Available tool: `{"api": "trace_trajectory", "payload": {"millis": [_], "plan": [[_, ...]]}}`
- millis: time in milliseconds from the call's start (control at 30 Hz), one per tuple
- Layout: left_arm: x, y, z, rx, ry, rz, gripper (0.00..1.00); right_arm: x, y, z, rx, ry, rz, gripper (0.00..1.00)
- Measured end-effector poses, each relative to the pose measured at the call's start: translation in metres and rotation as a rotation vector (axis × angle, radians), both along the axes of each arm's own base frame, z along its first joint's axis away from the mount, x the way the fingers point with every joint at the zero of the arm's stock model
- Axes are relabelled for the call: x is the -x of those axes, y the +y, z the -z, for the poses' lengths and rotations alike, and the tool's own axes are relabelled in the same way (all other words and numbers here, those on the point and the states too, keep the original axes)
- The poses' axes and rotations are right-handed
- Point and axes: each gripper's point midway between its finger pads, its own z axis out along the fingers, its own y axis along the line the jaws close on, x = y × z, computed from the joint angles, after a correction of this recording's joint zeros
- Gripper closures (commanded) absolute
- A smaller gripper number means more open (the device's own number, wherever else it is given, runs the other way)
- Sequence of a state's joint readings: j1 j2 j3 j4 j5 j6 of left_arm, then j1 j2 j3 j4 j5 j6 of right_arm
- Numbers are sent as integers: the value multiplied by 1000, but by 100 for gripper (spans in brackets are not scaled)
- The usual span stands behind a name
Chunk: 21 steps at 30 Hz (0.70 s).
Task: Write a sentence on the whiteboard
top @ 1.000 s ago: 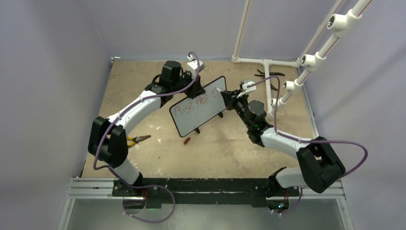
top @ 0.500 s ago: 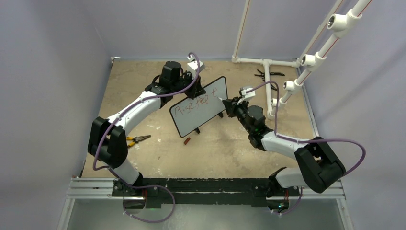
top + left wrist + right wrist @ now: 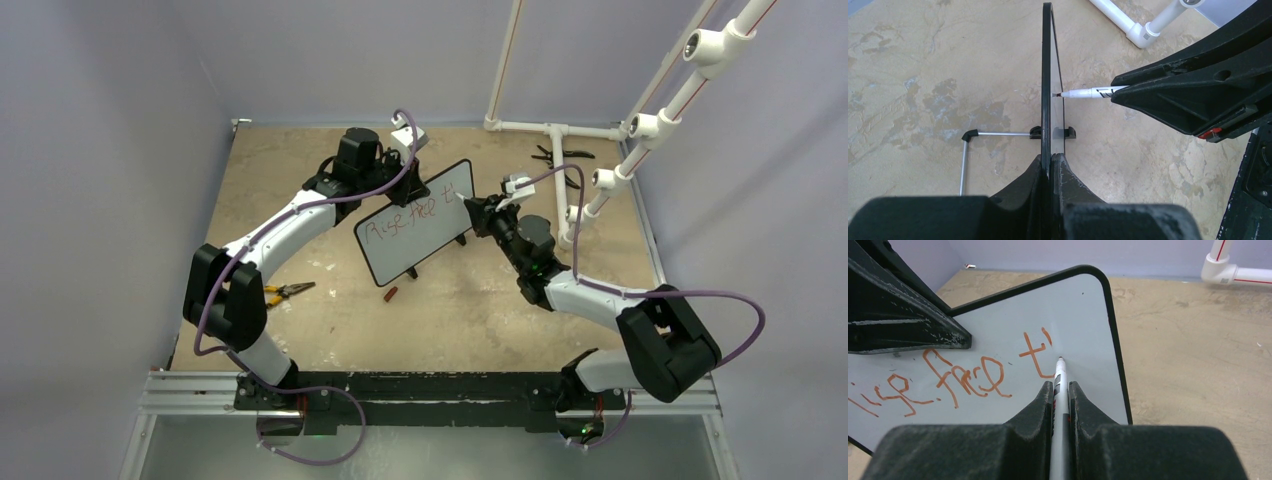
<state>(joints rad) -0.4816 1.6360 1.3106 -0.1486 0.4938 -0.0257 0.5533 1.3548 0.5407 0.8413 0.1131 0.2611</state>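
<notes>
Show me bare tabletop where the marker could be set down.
Free: the tan tabletop between the small red cap and the near edge; also the far left corner. Crowded: around the black-framed white whiteboard and by the white plastic pipes.

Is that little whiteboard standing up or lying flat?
Standing up. In the left wrist view the whiteboard shows edge-on, its feet on the table and its top edge clamped in the left gripper.

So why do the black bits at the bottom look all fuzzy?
Left wrist: the left gripper is closest to the camera, so its base blurs, while the whiteboard edge is crisp. Right wrist: same for the right gripper base; the marker tip and red sentence are sharp. Top external: evenly lit, no glare.
</notes>
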Motion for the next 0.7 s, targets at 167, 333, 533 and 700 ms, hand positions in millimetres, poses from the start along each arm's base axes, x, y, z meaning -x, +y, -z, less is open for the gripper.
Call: {"api": "trace_trajectory", "payload": {"millis": [167,333,533,700], "plan": [[0,-1,0,0,0,1,100,-1,0,-3,-5,-9,0,100],[0,-1,0,0,0,1,100,-1,1,-5,-3,-12,0,100],[0,0,0,-1,0,0,100,-3,2,-12,-5,-32,0,100],[0,0,0,-1,0,-1,100,-4,2,-13,-7,-35,0,100]]}}
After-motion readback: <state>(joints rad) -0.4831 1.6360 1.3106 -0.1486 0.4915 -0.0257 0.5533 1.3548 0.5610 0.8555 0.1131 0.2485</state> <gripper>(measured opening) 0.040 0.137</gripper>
